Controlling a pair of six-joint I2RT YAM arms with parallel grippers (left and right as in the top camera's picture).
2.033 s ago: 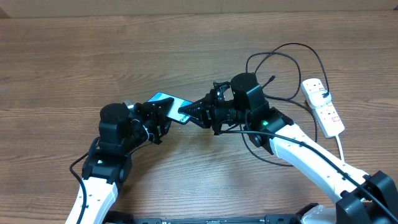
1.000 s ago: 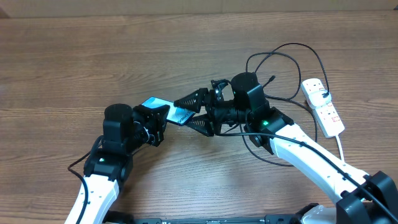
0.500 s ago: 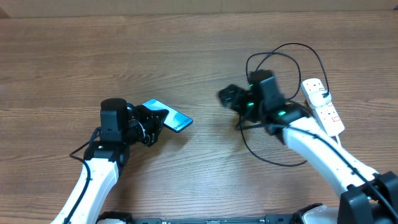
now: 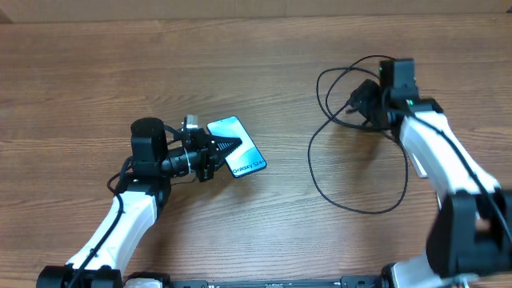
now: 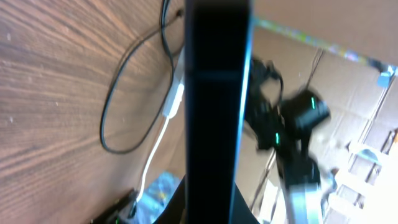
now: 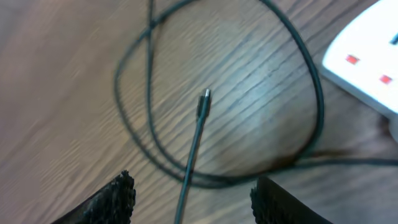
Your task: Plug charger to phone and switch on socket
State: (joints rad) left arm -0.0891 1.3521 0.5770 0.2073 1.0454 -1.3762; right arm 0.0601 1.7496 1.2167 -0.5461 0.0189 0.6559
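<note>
- I count two grippers, one on each side.
- The left gripper is squeezed tight on the left edge of the phone.
- There is one phone. It is over the left side of the table, screen up, with the words "Galaxy S24" on it. It does not rest on the wood.
- The right gripper has its two fingers far apart and holds nothing. It hangs over the black cable on the right side, well apart from the phone.
- There is one black cable. It lies in loose loops on the table. Its small tip lies on the wood inside a loop, not in the phone.
- There is one white power strip. Two red switches show on it.
- Only a corner of the power strip shows, in the right wrist view. From above, the right arm covers it.
- In the left wrist view the phone is just a dark bar seen from its edge, so its screen is hidden there. The right arm behind it is blurry.
- I cannot make out the plug end of the black cable.
</note>
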